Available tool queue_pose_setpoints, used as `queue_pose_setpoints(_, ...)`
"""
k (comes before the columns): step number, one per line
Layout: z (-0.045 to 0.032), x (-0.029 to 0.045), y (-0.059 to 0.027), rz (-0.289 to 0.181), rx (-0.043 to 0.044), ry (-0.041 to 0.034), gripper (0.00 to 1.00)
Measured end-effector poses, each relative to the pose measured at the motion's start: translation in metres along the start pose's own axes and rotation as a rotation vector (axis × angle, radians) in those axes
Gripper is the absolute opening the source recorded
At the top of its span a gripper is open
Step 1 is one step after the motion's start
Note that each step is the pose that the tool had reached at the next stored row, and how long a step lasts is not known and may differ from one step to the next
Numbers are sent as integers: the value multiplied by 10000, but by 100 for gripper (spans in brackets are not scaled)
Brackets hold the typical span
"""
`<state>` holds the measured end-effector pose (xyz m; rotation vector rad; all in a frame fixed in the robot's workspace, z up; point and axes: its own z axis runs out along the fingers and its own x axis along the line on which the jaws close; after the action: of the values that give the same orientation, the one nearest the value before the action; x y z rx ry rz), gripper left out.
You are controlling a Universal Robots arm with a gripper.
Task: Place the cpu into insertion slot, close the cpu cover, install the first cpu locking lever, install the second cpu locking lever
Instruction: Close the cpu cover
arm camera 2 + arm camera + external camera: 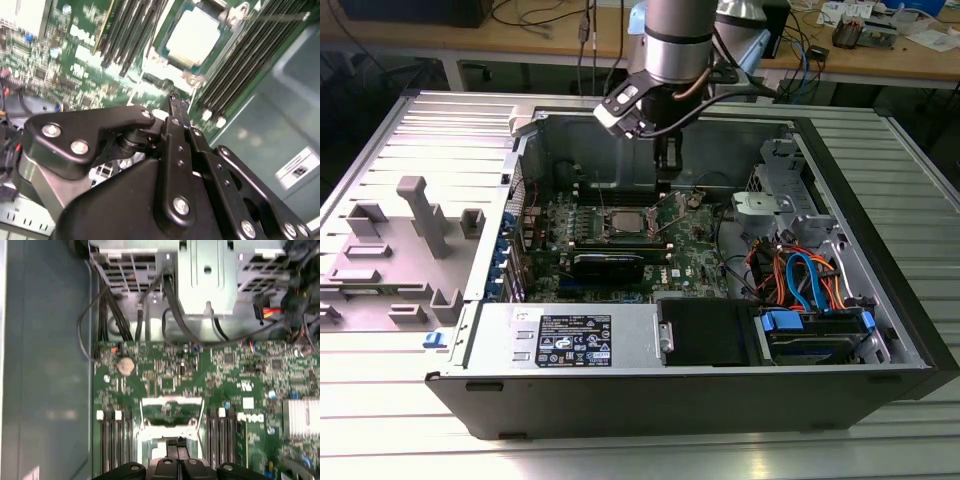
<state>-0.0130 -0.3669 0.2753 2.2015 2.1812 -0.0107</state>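
Ribbed surface [380, 420], open case [620, 400] — jaws pinched together, empty, near the raised cpu cover [172, 401]; likely needs a square, gentle push.

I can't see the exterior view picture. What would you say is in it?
A robot arm reaches down into an open computer case, its gripper low over the green board. The cpu sits in its slot with the cover raised. Grey blocks stand on the table at the exterior view's left.

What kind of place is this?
Probably a robotics lab or workshop: a robot arm reaches into an opened computer case lying on a metal table, and wooden workbenches behind are strewn with cables.
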Motion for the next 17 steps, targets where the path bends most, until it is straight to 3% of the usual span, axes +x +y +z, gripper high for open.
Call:
queue_pose_setpoints(4,15,14,238,-1,12,-2,11)
queue_pose_setpoints(8,32,32,359,-1,14,-9,11)
queue_pose_setpoints(10,65,44,461,-2,16,-21,11)
queue_pose_setpoints(14,132,52,569,-3,53,-23,11)
queue_pose_setpoints(17,190,54,582,-29,133,-21,11)
